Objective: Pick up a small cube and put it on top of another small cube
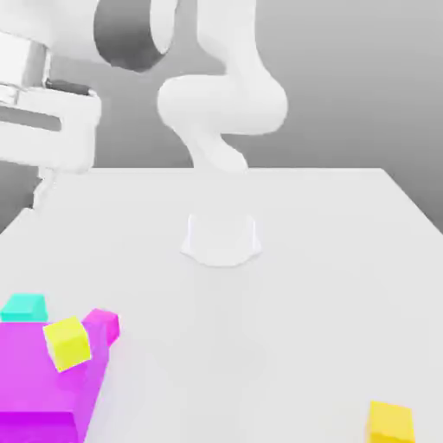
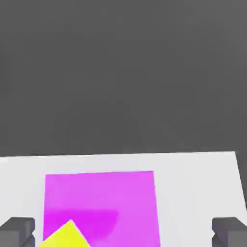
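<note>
In the exterior view, the big block (image 1: 35, 381) sits at the near corner of the surface (image 1: 329, 285) on that view's left. A tilted cube (image 1: 67, 342) rests on top of the block, near its right edge. The small cube (image 1: 24, 307) lies just behind the block. Another little cube (image 1: 104, 324) sits at the block's far right corner, just behind the tilted cube. A lone cube (image 1: 391, 422) lies well apart at the near right. The arm's base (image 1: 221, 238) stands mid-surface, farther back. The hand (image 2: 123, 232) hangs above the block.
</note>
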Motion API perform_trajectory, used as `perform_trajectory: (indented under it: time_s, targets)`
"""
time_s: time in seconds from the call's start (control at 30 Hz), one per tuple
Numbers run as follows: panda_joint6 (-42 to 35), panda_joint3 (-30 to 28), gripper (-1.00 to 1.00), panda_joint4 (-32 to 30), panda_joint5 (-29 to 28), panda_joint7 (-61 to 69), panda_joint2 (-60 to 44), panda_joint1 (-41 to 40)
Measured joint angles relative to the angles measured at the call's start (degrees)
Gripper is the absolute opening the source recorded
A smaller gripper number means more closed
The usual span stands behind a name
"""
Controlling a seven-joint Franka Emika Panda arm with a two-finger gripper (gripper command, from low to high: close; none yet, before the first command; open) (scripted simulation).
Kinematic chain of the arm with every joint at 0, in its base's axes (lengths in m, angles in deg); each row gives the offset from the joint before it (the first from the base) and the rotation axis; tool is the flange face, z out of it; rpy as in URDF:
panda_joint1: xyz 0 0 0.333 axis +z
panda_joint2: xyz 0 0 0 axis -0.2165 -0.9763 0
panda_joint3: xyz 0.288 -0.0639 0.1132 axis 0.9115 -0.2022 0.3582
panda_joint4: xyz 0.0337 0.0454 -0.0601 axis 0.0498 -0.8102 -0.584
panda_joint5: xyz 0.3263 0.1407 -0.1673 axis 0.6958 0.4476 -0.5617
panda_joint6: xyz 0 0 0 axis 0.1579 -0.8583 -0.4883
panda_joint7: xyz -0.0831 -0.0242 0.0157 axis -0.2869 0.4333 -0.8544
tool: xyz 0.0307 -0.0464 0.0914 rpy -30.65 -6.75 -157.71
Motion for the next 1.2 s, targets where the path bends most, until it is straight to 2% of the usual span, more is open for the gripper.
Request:
perform_trajectory:
  time_s: [0.1, 0.2, 0.3, 0.47, 0.5, 0.73, 0.93, 1.2]
  targets:
    - [3.18, -4.04, 0.0, -2.06, 3.86, 8.5, -6.38, -2.32]
    - [6.21, -5.25, 0.0, -4.07, 10.63, 19.07, -13.1, -7.67]
    - [9.03, -2.61, 0.0, -5.57, 18.71, 30.03, -19.8, -12.57]
    - [16.28, 6.62, 0.0, -3.91, 29.22, 39.1, -30.27, -20.58]
    - [17.46, 8.16, -1.0, -3.56, 30.42, 40.08, -31.77, -21.86]
    - [17.42, 8.34, -1.0, -3.54, 30.52, 40.17, -31.89, -22.03]
    - [10.17, 1.14, -1.0, -5.54, 19.53, 31.55, -21.23, -16.92]
    - [8.67, 5.57, -1.0, 1.35, 15.0, 12.66, -18.57, -6.01]
